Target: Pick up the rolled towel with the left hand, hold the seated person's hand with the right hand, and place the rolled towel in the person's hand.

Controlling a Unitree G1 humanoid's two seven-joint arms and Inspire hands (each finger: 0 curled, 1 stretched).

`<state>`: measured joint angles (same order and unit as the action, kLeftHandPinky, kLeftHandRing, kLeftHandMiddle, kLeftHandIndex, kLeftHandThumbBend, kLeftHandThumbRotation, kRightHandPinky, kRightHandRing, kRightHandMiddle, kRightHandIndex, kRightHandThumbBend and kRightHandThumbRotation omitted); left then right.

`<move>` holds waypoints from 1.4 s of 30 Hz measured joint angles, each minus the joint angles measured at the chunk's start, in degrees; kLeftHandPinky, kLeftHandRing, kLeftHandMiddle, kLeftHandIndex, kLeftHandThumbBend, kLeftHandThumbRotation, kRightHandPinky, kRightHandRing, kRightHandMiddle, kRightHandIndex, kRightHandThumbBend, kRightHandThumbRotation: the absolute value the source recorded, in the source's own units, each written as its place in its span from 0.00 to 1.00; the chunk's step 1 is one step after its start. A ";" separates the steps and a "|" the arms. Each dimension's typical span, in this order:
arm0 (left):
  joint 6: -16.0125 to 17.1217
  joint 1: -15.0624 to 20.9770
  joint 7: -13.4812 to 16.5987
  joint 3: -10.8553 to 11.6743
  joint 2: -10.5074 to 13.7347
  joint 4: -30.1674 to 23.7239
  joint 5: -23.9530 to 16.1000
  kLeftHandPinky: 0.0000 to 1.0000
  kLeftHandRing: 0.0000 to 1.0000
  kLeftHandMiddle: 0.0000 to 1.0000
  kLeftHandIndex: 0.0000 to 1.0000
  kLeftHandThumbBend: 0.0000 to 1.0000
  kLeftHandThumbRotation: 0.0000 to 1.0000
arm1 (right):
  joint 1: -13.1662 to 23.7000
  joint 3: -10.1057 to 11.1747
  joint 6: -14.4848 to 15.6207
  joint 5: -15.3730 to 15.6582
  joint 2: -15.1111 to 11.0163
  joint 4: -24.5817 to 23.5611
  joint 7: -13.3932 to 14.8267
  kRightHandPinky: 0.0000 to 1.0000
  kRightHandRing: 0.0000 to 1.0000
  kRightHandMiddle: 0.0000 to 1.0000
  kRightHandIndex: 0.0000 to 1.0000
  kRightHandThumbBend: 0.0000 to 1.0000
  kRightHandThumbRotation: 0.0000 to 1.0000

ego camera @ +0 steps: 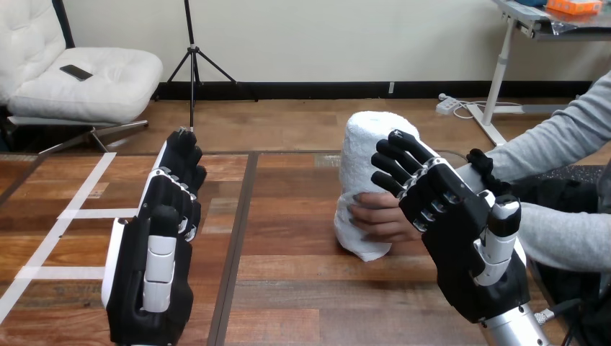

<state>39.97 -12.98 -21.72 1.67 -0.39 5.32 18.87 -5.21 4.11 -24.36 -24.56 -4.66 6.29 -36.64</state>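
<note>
Nearest the camera, well to the left of the white rolled terry-cloth towel (364, 155), the robot's left hand (148, 277) hangs over the brown plank wooden table (288, 288). Its fingers reach forward, nearly straight, and it has nothing in it.

To the right of the towel, and a little nearer than it, the right hand (461, 238) is raised with its fingers (395, 164) spread and only slightly bent. Their tips lie at the towel's right side, above the person's hand (375, 216). I see them open and round nothing, so I judge this hand holds nothing either.

The person's hand wraps the towel's lower part from the right, with its fingers across the front. The towel itself stands on end, its base on the table and its rounded top uppermost.

As for handling, the towel looks light, soft and springy. Its looped surface should give plenty of grip and it cannot break. The risk is that it squashes, or that the roll loosens if pinched at 1 edge. The best hold is probably round the upper half, above the person's fingers, with fingers and thumb on opposite sides so the roll stays wound.
</note>
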 measured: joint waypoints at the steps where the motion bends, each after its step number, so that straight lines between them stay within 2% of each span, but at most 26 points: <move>1: 0.01 0.00 0.01 0.02 -0.02 0.05 -0.06 0.93 0.96 0.95 0.92 0.74 0.88 | -0.02 -0.02 0.05 -0.05 0.00 -0.10 0.00 0.92 0.91 0.90 0.89 0.97 1.00; 24: 2.41 0.09 1.19 0.74 -0.20 2.52 -3.46 0.89 0.91 0.92 0.89 0.77 0.91 | -0.03 -0.28 0.52 -1.47 0.05 -1.29 -0.57 0.95 0.95 0.94 0.92 0.98 1.00; 42: 2.53 0.24 0.09 0.55 -0.30 3.12 -2.40 0.88 0.92 0.92 0.90 0.75 0.92 | -0.03 -1.00 0.55 -1.54 0.07 -1.29 -0.71 0.97 0.96 0.94 0.91 0.97 1.00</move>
<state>42.50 -12.74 -21.63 2.23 -0.69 8.45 16.48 -5.24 3.12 -23.82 -26.10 -4.60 5.00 -37.35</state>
